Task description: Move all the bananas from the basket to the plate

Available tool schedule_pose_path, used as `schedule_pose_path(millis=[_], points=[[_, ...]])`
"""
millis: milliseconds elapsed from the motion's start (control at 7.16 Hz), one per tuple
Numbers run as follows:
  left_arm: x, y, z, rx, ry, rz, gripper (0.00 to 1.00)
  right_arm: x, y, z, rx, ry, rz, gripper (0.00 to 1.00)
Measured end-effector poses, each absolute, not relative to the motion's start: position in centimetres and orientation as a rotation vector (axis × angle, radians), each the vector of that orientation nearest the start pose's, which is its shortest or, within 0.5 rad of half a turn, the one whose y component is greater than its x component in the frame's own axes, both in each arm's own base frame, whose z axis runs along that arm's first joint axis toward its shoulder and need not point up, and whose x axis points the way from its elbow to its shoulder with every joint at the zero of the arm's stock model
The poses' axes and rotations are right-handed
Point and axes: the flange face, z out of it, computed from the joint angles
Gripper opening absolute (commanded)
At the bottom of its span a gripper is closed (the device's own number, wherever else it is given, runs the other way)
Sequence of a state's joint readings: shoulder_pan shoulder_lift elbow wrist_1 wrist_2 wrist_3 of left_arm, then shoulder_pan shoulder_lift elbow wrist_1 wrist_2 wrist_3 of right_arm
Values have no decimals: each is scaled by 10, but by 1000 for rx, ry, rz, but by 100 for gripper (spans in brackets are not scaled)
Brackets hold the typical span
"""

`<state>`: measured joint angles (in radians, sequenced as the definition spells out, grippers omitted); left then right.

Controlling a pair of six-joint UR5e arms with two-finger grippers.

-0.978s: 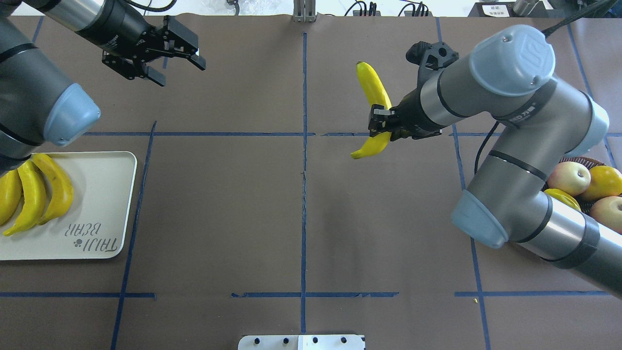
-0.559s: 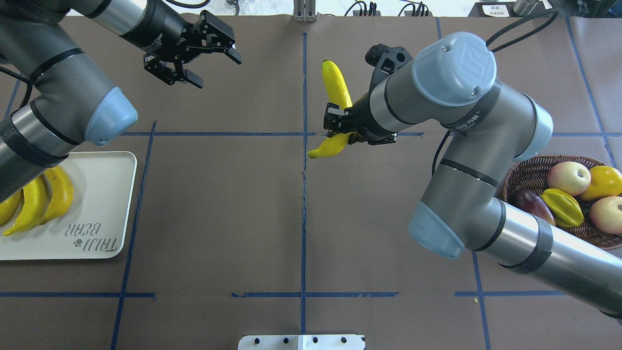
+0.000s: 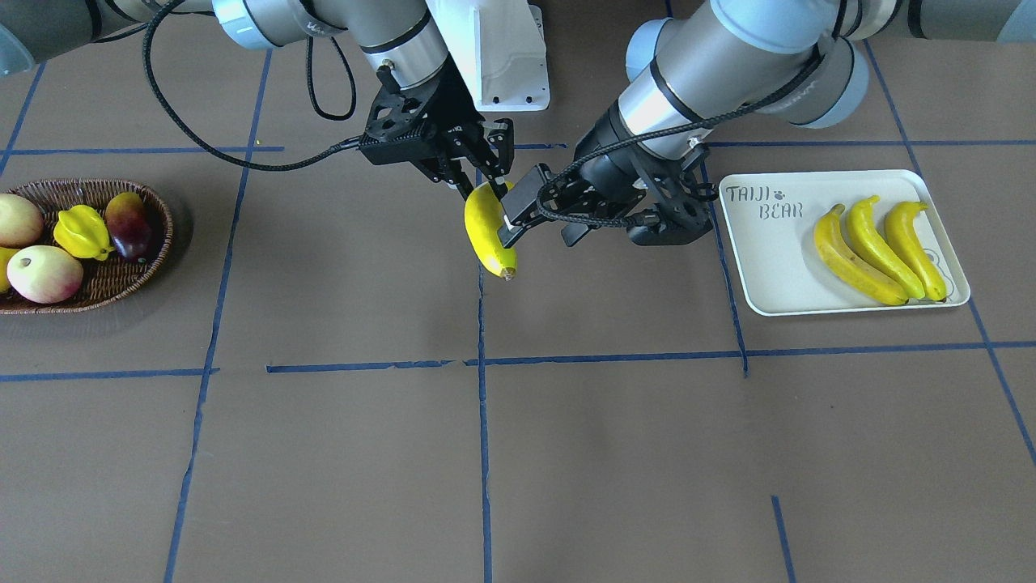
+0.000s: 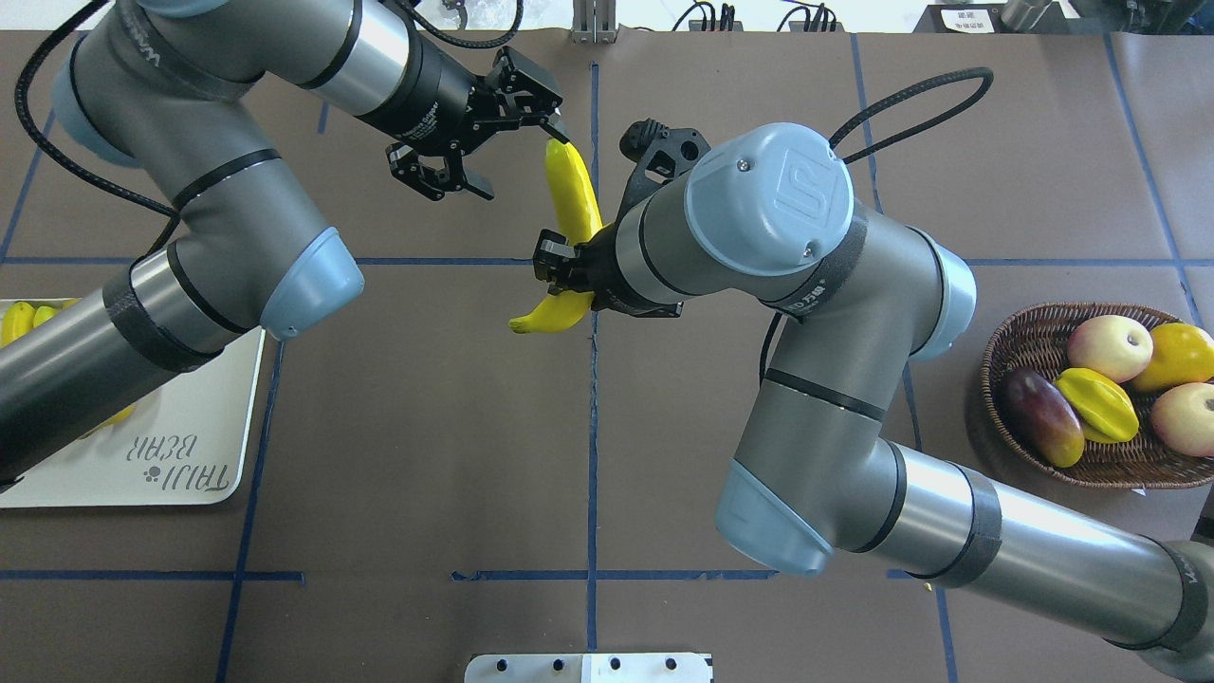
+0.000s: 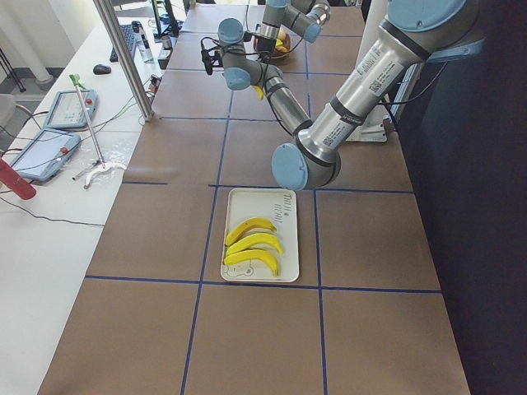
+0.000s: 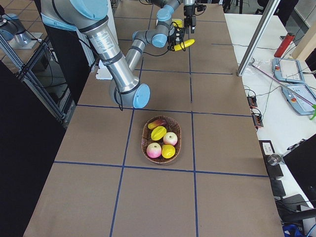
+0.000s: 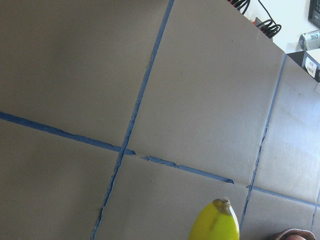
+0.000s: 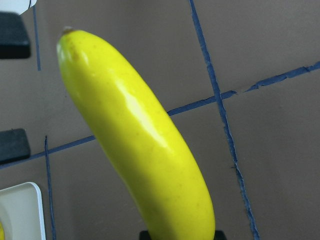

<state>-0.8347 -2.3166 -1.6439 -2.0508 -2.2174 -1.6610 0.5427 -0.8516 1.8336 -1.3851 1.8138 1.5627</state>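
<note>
Robotics lab: tape-gridded work table, teach pendants on white side bench, aluminium post.

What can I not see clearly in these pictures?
- Overhead: the left arm covers most of the plate and the bananas on it.
- Front-facing: the view's left edge cuts off the basket.
- Left wrist: only the held banana tip shows, cut by the bottom edge.
- All views: whether the left gripper touches that banana is unclear.

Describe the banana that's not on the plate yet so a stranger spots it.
Find the middle of the brown table. The right gripper holds one yellow banana there in the air; the other three bananas lie on the cream plate.
</note>
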Motion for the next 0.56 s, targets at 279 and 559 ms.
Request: schedule_pose_path(millis=[279, 559], points=[[398, -533, 107, -64, 1367, -365, 100, -480, -416, 99, 111, -1188, 328, 0], [412, -526, 105, -56, 1364, -370, 96, -480, -415, 95, 111, -1195, 327, 0]])
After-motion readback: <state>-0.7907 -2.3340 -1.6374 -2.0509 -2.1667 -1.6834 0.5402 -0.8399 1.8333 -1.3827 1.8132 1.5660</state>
